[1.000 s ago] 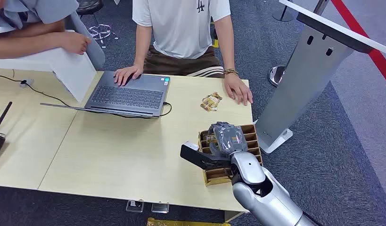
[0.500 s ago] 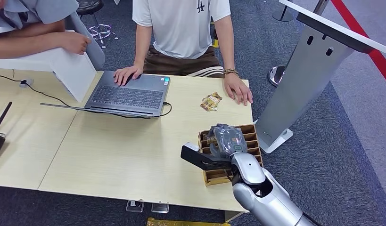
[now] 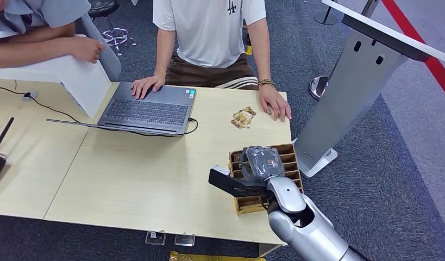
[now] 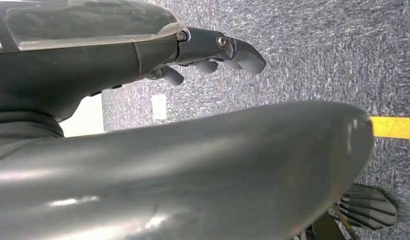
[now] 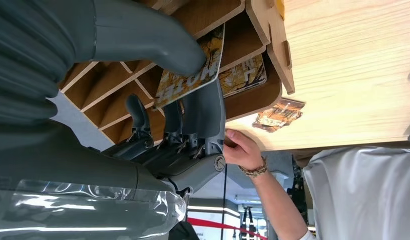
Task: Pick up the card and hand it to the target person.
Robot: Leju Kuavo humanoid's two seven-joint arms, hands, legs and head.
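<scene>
Over the table, the card sits pinched between thumb and fingers.

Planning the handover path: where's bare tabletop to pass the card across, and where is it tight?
Bare: the wide tabletop between the laptop, the near edge and the wooden slotted rack; also a strip between rack and loose cards. Crowded: the far right corner, with those cards and a person's hand. Right hand pinches a card at the rack.
</scene>
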